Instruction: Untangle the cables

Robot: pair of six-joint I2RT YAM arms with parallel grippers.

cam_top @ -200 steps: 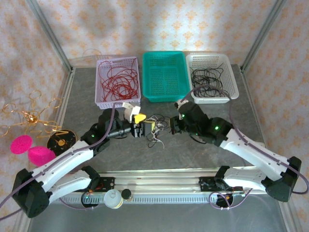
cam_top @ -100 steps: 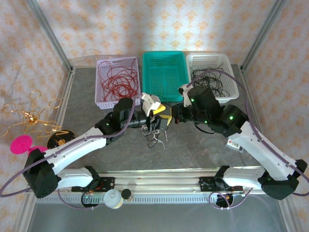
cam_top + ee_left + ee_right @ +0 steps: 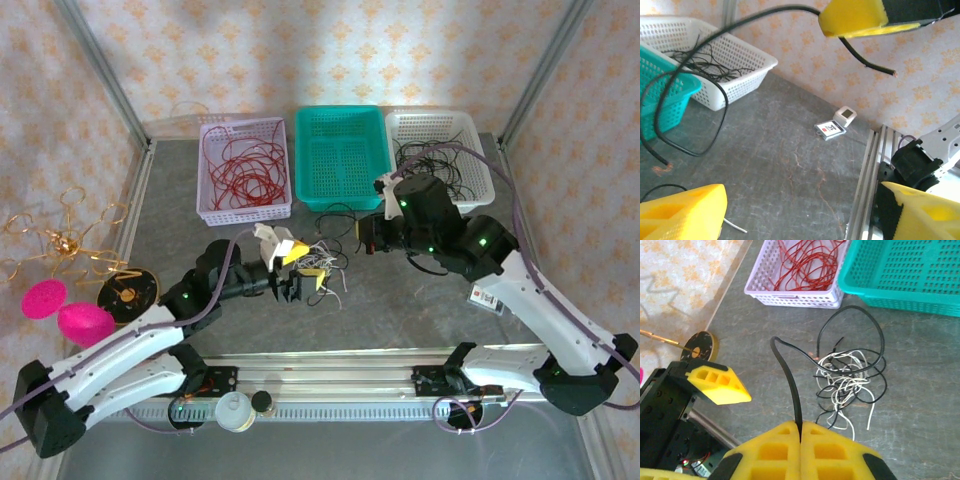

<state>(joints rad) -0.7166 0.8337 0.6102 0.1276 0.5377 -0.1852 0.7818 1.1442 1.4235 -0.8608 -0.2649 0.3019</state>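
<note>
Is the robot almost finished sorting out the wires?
Maybe halfway. Done: red cables lie in the lilac basket, black cables in the white basket. In hand: the right gripper pinches one black cable; the left gripper is open. Left: a clump of white and black cables tangled on the table.

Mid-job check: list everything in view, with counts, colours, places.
lilac basket: one, lilac, far left, holding red cables
teal basket: one, teal, far middle
white basket: one, white, far right, holding black cables
cable clump: one, cream-white and black, table centre
black cable: one, black, pinched in right end effector
gold wire ornament: one, gold, left of table
pink discs: two, pink, below ornament
round disc: one, black-gold, table's left edge
left end effector: one, yellow fingers, open by clump
right end effector: one, yellow fingers, shut on black cable
</note>
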